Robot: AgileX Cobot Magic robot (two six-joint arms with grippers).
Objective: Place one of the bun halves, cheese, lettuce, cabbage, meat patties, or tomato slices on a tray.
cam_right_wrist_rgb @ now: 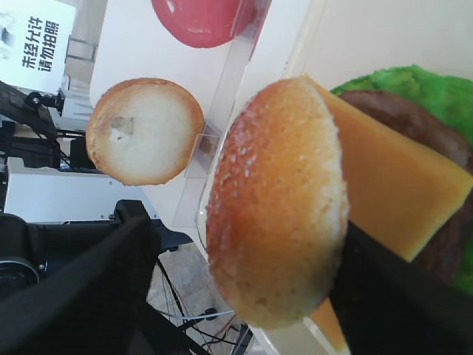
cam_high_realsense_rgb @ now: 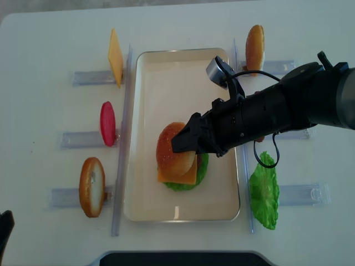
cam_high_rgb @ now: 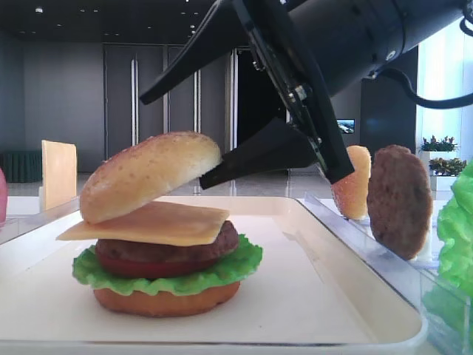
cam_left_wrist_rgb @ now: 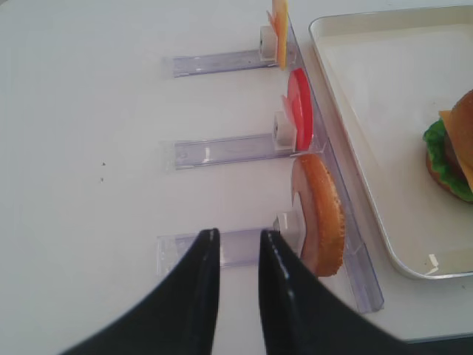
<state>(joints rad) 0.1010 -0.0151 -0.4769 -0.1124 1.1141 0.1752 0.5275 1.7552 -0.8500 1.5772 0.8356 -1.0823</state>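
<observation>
On the cream tray [cam_high_rgb: 332, 296] [cam_high_realsense_rgb: 166, 66] stands a burger stack: bottom bun [cam_high_rgb: 162, 302], lettuce [cam_high_rgb: 236, 266], tomato slice [cam_high_rgb: 148, 268], meat patty [cam_high_rgb: 222, 240] and cheese [cam_high_rgb: 155, 222]. The sesame top bun [cam_high_rgb: 148, 174] [cam_right_wrist_rgb: 277, 200] [cam_high_realsense_rgb: 173, 149] lies tilted on the cheese. My right gripper [cam_high_rgb: 170, 142] [cam_right_wrist_rgb: 244, 222] is open around it. One finger touches the bun's flat underside and the other stands clear of the dome. My left gripper [cam_left_wrist_rgb: 235, 235] is partly open and empty, over the table left of the tray.
Clear racks flank the tray. On the left stand a cheese slice [cam_high_realsense_rgb: 115, 55], a tomato slice [cam_high_realsense_rgb: 107, 123] and a bun half [cam_high_realsense_rgb: 91, 185]. On the right are a bun half [cam_high_realsense_rgb: 254, 47], a patty [cam_high_rgb: 399, 200] and a lettuce leaf [cam_high_realsense_rgb: 265, 191].
</observation>
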